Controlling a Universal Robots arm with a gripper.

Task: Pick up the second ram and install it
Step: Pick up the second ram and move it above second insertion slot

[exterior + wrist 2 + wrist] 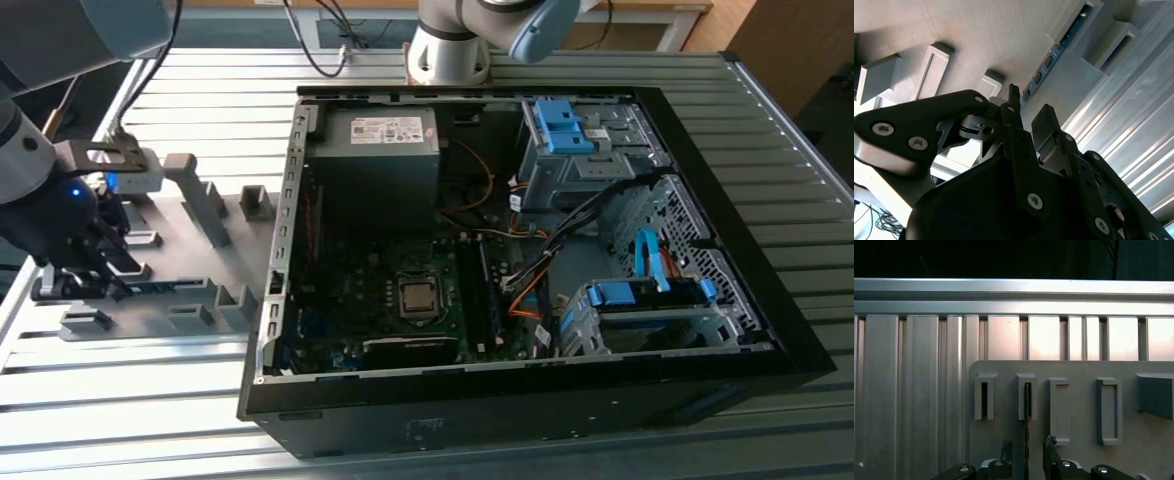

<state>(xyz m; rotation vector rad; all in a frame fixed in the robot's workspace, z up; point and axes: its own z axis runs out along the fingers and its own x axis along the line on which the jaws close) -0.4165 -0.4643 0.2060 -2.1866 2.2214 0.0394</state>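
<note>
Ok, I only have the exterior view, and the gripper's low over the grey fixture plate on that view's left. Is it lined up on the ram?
Observer: Yes. In the first wrist view the gripper straddles the second ram, which stands on edge.
Operator: Closed on it?
Observer: No, open: the fixture plate shows between the stick and each finger.
Operator: Is its far end held?
Observer: It sits in the slot of a grey fixture block.
</note>
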